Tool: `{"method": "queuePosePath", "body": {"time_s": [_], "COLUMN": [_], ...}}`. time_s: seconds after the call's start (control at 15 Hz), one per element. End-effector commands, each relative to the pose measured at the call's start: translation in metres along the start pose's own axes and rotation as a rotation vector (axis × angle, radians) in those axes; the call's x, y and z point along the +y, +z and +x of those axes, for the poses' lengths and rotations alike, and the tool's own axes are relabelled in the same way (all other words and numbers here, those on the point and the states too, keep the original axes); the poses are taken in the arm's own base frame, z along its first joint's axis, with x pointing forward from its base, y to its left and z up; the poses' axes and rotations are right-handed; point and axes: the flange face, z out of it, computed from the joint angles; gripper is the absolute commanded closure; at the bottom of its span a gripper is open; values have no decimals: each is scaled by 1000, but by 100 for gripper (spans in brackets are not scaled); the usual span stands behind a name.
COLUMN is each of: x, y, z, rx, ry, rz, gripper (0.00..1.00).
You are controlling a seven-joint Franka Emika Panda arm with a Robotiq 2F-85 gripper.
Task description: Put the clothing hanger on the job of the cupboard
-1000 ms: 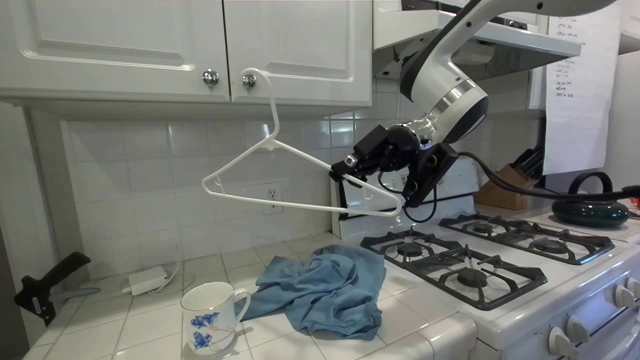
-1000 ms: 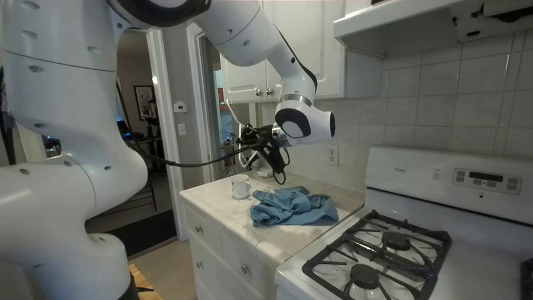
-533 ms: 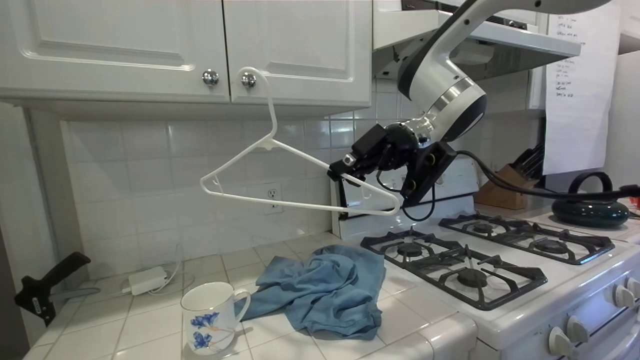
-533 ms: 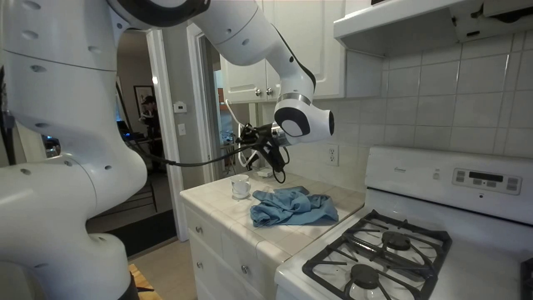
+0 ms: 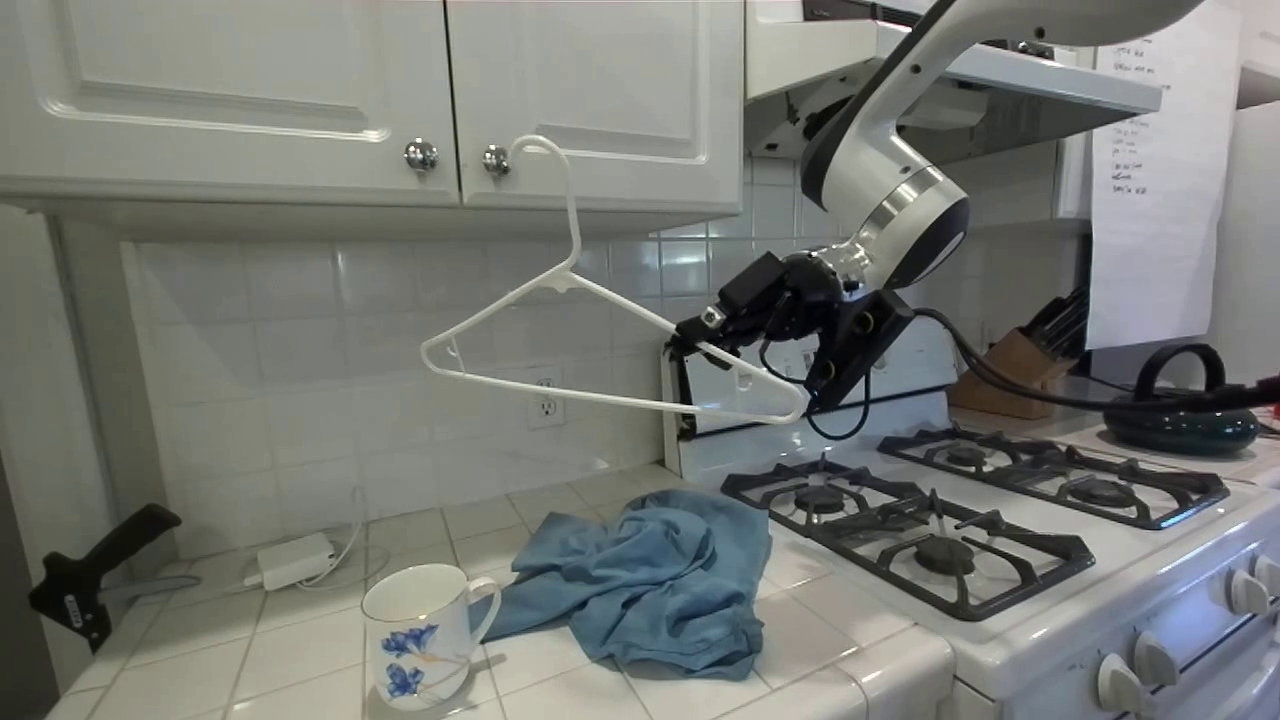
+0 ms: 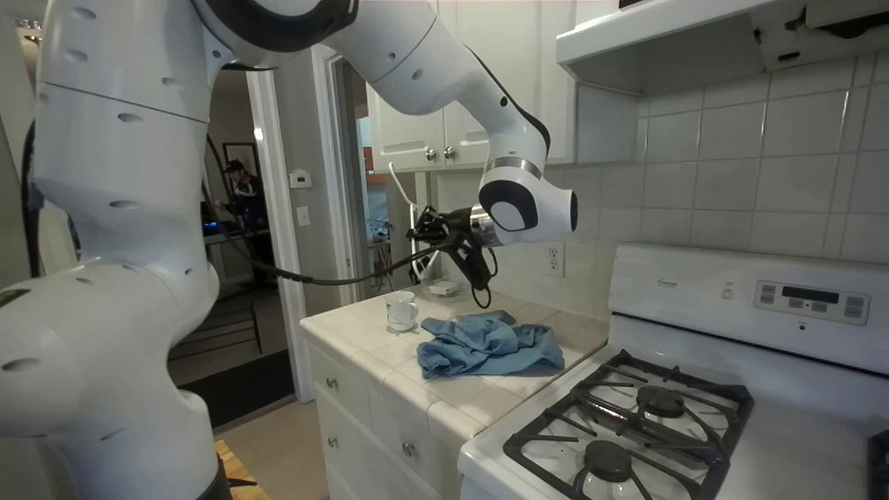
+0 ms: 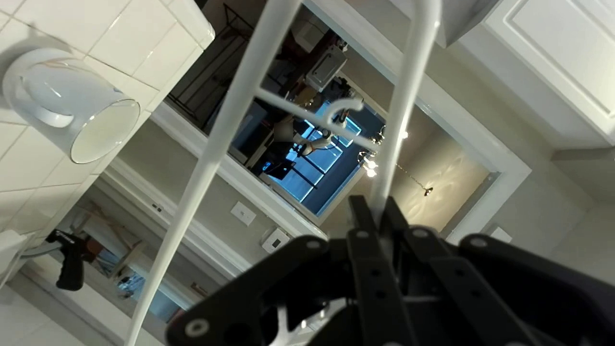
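A white plastic clothing hanger is held in the air, hook up and slightly tilted. My gripper is shut on its sloping right shoulder. In the wrist view the fingertips pinch the hanger's bar. The white cupboard has two round silver knobs, a left knob and a right knob. The hook tip appears just right of the right knob in this exterior view. In an exterior view the hook appears left of and below the right knob, apart from it.
A flowered white mug and a crumpled blue cloth lie on the tiled counter below. A black-handled clamp and a white adapter are at the left. The stove and range hood are at the right.
The hanger has moved right in both exterior views. The hook, which overlapped the right knob in an exterior view, now appears to its right. The gripper keeps its hold.
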Motion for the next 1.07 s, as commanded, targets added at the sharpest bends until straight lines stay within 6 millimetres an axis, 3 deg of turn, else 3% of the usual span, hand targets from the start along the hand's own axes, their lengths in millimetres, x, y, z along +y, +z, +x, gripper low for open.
{"method": "queuePosePath", "body": {"time_s": [0.0, 0.47, 1.0], "x": [1, 10, 30], "y": [-16, -38, -33], "z": [18, 43, 52], "rx": [37, 149, 225], "ry": [-53, -68, 69], "rz": [43, 109, 380], "gripper": [98, 98, 98]}}
